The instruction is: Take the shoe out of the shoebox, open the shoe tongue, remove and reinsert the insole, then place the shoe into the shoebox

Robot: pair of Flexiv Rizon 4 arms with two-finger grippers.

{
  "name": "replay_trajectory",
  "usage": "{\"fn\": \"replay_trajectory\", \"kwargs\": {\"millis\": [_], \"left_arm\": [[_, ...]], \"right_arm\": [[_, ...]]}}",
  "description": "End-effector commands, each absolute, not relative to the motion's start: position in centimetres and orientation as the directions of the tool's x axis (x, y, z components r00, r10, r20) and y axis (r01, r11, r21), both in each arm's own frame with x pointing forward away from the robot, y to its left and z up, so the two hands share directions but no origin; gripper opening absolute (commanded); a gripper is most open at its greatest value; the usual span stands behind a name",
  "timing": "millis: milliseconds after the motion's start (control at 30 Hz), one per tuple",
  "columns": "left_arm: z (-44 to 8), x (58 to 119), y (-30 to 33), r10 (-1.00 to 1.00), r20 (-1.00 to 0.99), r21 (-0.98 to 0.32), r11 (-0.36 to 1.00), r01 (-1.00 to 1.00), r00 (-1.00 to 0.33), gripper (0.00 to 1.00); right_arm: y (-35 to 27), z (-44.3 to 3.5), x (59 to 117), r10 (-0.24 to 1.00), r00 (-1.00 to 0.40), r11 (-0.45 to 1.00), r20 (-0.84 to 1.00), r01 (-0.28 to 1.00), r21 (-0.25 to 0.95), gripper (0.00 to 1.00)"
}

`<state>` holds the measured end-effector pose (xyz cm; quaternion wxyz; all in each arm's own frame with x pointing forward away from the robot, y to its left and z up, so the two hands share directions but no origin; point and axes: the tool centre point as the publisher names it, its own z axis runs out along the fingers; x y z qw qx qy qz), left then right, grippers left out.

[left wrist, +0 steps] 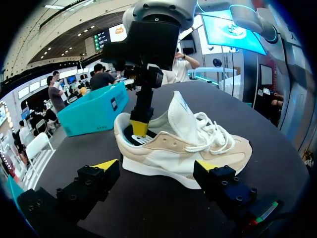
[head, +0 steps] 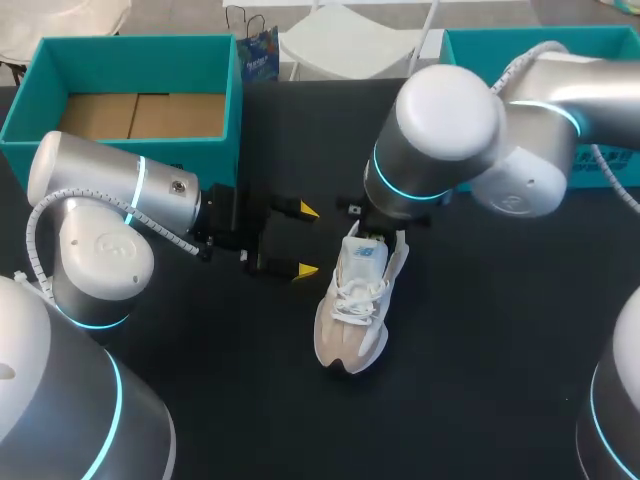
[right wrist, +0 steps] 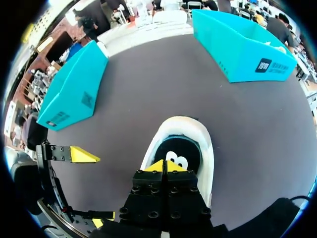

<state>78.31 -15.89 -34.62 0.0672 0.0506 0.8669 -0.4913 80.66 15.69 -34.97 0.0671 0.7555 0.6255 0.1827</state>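
1. The cream and beige suede sneaker with white laces (head: pixel 352 310) stood on its sole on the black desk (head: pixel 480 380). It was out of the teal cardboard shoebox (head: pixel 140 42), which sat well apart from the sneaker, beyond its heel and off to the left.
2. The main risk, to my eye, was the whole sneaker riding up or tipping if the insole were pulled, because nothing pinned it down.
3. The right end effector (right wrist: pixel 166 167) had its yellow tips pressed narrowly together, down in the sneaker's heel opening on the black insole (right wrist: pixel 174 152). I could not tell whether any insole edge was nipped between them. If it was not, a lift would likely come away empty. If it was only barely caught, the thin insole could slip free.
4. The white tongue (left wrist: pixel 181 116) stood raised just ahead of those tips. It might flop back and crowd the opening.
5. The right arm came in from the sneaker's right, its wrist directly over the heel and its fingers pointing down at a slight tilt.
6. The left arm lay low and level to the sneaker's left. The left end effector (head: pixel 303 240) was spread wide, its tips just beside the sneaker's side but not touching it.
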Motion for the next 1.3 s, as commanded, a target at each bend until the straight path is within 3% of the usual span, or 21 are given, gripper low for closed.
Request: {"fn": "replay_trajectory", "kwargs": {"millis": [33,833,1000,1300], "left_arm": [[-34.6,78.3,-16.0,0.023,-0.166,-0.843,0.515,0.154,-0.986,1.00],[-34.6,78.3,-16.0,0.023,-0.166,-0.843,0.515,0.154,-0.986,1.00],[-34.6,78.3,-16.0,0.023,-0.166,-0.843,0.515,0.154,-0.986,1.00],[-34.6,78.3,-16.0,0.023,-0.166,-0.843,0.515,0.154,-0.986,1.00]], "right_arm": [[16.9,-38.3,81.1,0.970,0.168,-0.216,0.174,0.925,0.312,0.00],[14.9,-42.7,82.2,0.984,0.133,-0.153,0.116,0.971,0.181,0.00],[13.8,-36.3,80.0,0.986,0.161,-0.163,0.032,0.984,0.077,0.00],[13.4,-35.0,79.6,0.985,0.174,-0.175,0.023,0.981,0.084,0.00]]}}
